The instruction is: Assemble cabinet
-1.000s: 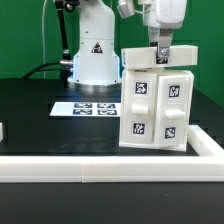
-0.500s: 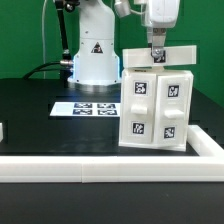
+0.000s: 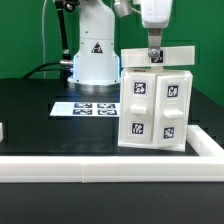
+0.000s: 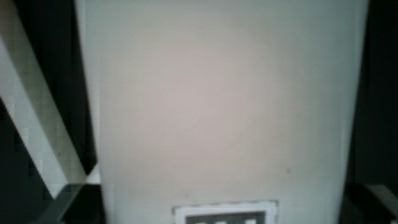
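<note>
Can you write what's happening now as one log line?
gripper: shut on flat white plastic panel | panel: atop glossy white box-shaped cabinet body

in the exterior view the arm (image 3: 155, 12) is cut off by the picture's upper edge. the cabinet body (image 3: 155, 110) hides one end of the marker board (image 3: 85, 107), the end at the exterior view's right. a small white piece (image 3: 3, 130) at that view's left edge is cut off, and you cannot tell what it is. in the wrist view the top panel (image 4: 222, 100) is blurred and runs out of the picture; its tag (image 4: 226, 213) is cut off and unreadable. the gripper (image 4: 228, 198) shows only as dark fingertips (image 4: 71, 200), cut by the edge.
</note>
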Controlling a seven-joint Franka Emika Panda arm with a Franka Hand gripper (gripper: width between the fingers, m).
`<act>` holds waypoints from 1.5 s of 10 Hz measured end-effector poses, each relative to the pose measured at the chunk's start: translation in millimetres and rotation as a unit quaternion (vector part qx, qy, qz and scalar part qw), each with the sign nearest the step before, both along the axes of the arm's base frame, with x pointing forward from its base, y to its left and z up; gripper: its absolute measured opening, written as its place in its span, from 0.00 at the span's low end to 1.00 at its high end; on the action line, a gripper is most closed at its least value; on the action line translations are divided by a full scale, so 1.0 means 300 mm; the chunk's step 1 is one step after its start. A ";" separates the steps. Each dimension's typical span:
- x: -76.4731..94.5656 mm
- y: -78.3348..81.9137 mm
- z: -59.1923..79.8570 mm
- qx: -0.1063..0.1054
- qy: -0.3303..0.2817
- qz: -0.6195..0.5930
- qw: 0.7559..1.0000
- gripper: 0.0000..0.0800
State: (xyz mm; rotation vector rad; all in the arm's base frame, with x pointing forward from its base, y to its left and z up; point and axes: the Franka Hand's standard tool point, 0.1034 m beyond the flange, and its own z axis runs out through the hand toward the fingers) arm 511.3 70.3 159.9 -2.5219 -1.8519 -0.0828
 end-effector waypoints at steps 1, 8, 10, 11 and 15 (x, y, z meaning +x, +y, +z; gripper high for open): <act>-0.001 0.000 -0.001 0.002 0.002 -0.045 0.999 0.69; -0.013 0.002 -0.003 0.020 0.006 -0.392 0.920 0.70; -0.015 0.010 -0.004 0.024 0.010 -0.476 0.879 0.70; -0.015 0.009 -0.004 0.025 0.012 -0.507 0.862 0.70; -0.015 0.010 -0.005 0.030 0.018 -0.617 0.786 0.70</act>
